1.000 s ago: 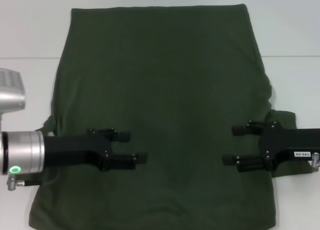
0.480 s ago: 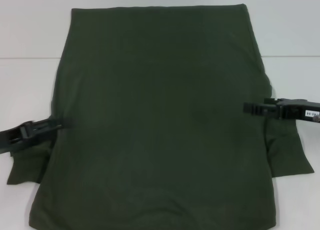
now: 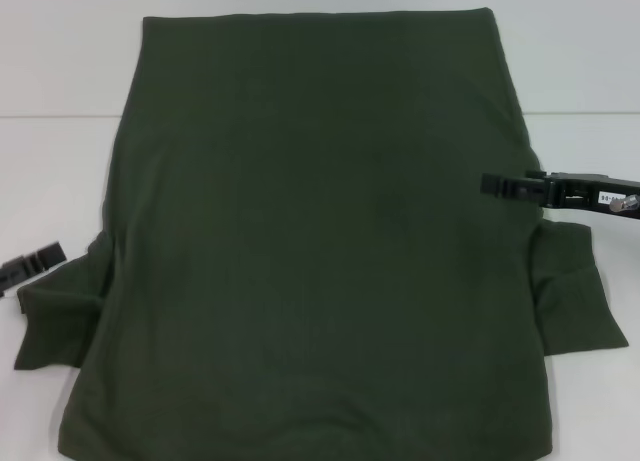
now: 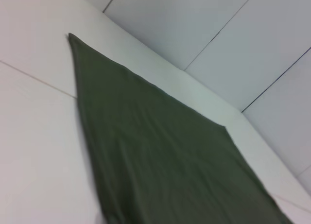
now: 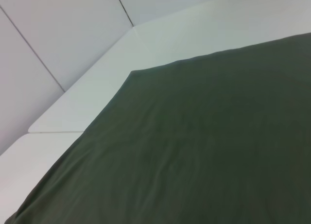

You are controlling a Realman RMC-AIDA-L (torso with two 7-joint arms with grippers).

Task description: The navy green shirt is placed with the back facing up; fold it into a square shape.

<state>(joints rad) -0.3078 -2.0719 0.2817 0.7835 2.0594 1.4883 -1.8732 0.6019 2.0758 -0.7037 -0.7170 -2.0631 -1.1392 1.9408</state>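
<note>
- White worktop carries the shirt, spread flat and plain side up, both short sleeves poking out at its sides.
- Left gripper sits beside the left sleeve at the view's edge; whether it is apart or together cannot be told.
- Right gripper reaches over the shirt's right edge; its state cannot be told either.

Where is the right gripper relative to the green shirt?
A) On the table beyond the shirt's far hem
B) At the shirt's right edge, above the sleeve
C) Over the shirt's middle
B: in the head view, the right gripper reaches the navy green shirt at its right edge.
</note>
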